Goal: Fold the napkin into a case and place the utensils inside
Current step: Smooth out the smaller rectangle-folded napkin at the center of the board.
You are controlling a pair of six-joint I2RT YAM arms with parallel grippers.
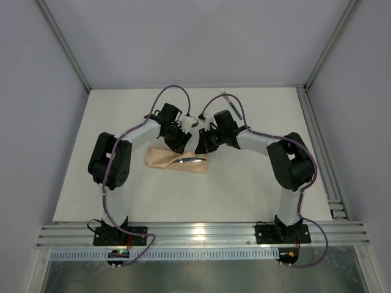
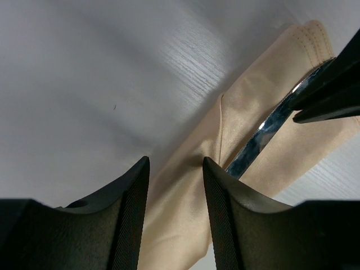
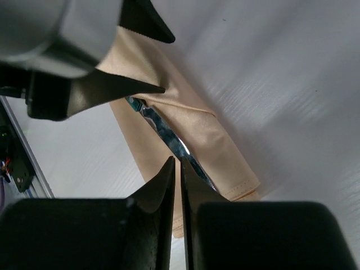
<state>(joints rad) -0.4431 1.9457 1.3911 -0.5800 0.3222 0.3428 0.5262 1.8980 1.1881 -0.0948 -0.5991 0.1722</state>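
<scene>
The napkin lies mid-table, folded into a narrow peach-tan case. A silvery utensil lies along the case, one end tucked under a cloth flap. My left gripper hovers open over the case's left part, with cloth below its gap. My right gripper is pinched almost together, its tips meeting above and just behind the utensil. A second utensil with a dark green handle lies at the back right.
Aluminium rails run along the table's right side and its near edge. Pale enclosure walls close the back and both sides. Both arms arch in from their bases, with cables looping above the wrists.
</scene>
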